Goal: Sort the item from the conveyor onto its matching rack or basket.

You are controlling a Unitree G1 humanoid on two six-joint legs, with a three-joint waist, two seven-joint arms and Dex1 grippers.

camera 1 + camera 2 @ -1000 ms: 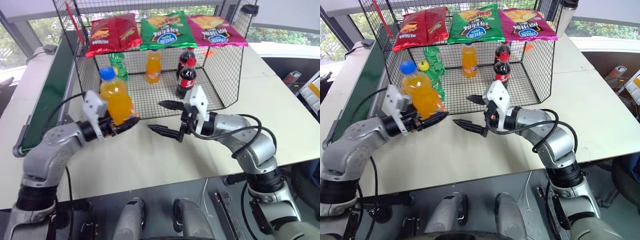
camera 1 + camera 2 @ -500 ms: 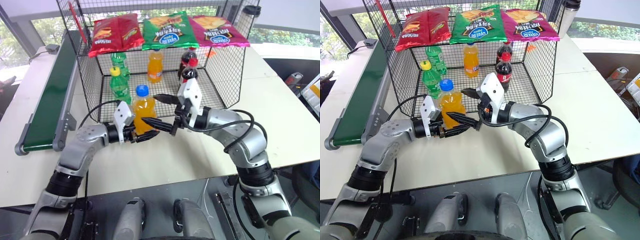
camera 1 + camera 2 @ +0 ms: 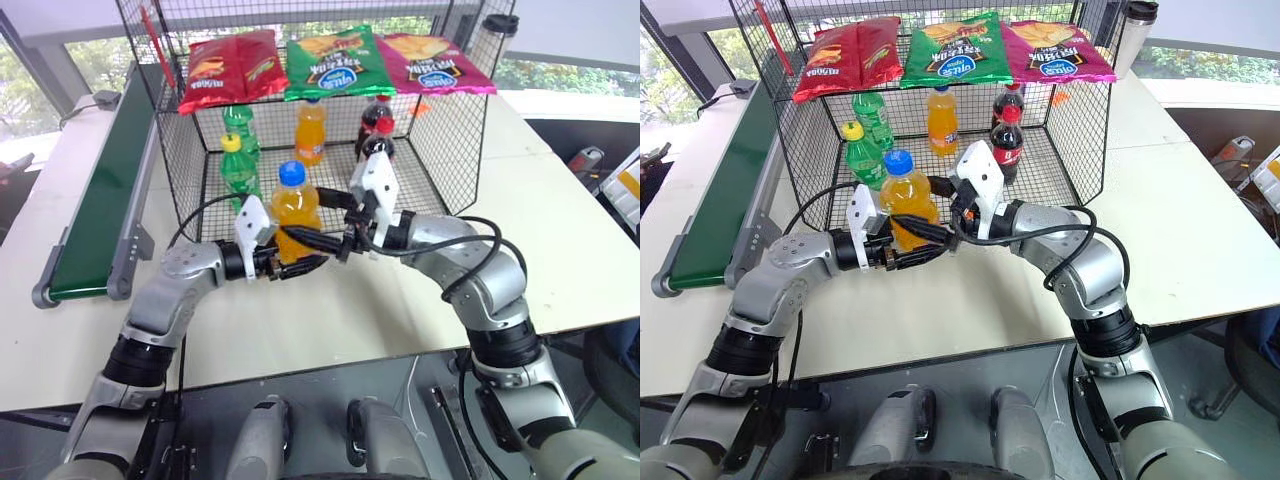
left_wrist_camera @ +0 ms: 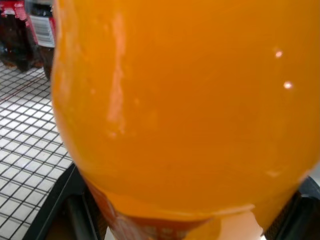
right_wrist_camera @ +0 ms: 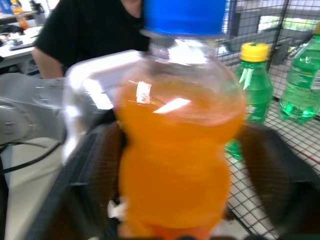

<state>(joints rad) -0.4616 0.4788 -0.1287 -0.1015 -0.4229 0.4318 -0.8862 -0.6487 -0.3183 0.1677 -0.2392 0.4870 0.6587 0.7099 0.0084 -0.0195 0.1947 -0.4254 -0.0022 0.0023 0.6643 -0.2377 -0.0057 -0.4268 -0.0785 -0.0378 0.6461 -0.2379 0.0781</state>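
The orange soda bottle (image 3: 294, 212) stands upright between the two arms, just in front of the open side of the black wire cage (image 3: 455, 140), with the table (image 3: 570, 230) below it. The left gripper (image 3: 302, 264) has its jaws clamped on the bottle's lower body. The right gripper (image 3: 322, 218) reaches in from the other side, its jaws straddling the upper body; they look drawn in against the plastic, though I can't say how firm that hold is.

This looks like a hand-over. To do it well, the right jaws should be fully seated on the bottle before the left ones let go, and the bottle should stay upright so it doesn't swing on release. Then it can go into the cage, beside the orange bottle (image 3: 308, 133) standing behind the jaws.

The crossing fingers hide the bottle's base, so I can't tell whether it rests on the table or hangs clear. The conveyor (image 3: 100, 190), well off beyond the left arm, is cut off at its far end.
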